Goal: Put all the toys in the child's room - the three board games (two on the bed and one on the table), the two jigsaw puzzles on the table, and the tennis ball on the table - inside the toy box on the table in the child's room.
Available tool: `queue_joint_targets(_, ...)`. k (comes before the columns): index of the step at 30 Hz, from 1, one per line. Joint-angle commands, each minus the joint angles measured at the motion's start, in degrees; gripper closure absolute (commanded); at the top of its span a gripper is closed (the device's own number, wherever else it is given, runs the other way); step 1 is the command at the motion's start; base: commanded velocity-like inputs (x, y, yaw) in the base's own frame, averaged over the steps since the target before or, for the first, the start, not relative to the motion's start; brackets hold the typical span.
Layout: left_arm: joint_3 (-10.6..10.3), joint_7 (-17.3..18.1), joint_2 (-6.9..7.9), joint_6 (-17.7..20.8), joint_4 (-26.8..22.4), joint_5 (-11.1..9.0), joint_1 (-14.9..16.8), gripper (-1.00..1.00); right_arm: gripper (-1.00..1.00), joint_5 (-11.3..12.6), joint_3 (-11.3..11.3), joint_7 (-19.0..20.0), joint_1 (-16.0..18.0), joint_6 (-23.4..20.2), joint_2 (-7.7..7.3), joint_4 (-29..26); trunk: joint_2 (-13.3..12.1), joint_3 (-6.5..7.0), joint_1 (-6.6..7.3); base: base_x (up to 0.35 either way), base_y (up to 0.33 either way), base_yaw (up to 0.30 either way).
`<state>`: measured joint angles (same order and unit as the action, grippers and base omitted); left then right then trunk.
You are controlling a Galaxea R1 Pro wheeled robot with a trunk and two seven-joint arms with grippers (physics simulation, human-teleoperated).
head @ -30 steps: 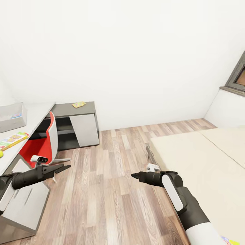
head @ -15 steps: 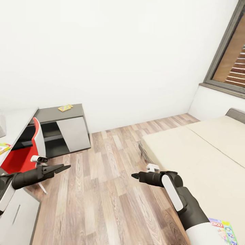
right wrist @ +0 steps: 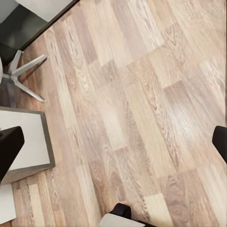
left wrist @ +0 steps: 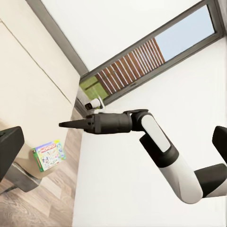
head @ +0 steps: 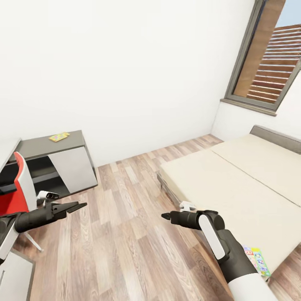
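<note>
A colourful board game [head: 257,261] lies at the near edge of the cream bed [head: 234,184], just right of my right forearm. In the left wrist view it reads Monopoly [left wrist: 48,154]. One jigsaw puzzle [head: 58,136] lies flat on the dark grey shelf section of the table [head: 42,146] at far left. My left gripper [head: 81,205] and right gripper [head: 164,216] hover open and empty above the wood floor. Each wrist view has dark fingers [left wrist: 9,151] [right wrist: 9,147] wide apart at its edges. The toy box and tennis ball are out of view.
A red-and-white swivel chair [head: 19,188] stands at the left edge, with its metal base [right wrist: 23,78] on the floor beside a pale drawer unit [right wrist: 23,142]. A window [head: 267,62] is at upper right. Wood floor [head: 125,234] lies between shelf and bed.
The camera has swung right: the desk top with its grey bin and carton has slid out at the left, and more bed, the window and a board game have come in. Both arms keep their pose.
</note>
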<state>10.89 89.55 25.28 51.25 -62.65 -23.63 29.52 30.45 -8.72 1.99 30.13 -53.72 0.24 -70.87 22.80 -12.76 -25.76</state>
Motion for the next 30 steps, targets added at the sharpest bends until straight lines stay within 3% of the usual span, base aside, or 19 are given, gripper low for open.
queue_joint_targets(1, -0.03, 0.19, 0.03, 0.61, -0.02, -0.05, 0.02, -1.00, -1.00, -0.25, 0.02, 0.21, 0.08, -0.25, 0.02, -0.02, 0.12, -0.11, -0.03, -0.054, 0.054, -0.281)
queue_joint_targets(21, -0.02, 0.19, 0.03, 0.61, -0.02, -0.08, 0.02, -1.00, -1.00, -0.27, 0.02, 0.19, 0.05, -0.25, 0.05, 0.02, 0.12, -0.11, -0.03, -0.007, 0.015, -0.281)
queue_joint_targets(30, -0.03, 0.19, 0.03, 0.61, -0.02, -0.04, 0.02, -1.00, -1.00, -0.30, 0.01, 0.19, 0.07, -0.25, 0.10, 0.03, 0.12, -0.11, -0.03, 0.000, 0.181, -0.281)
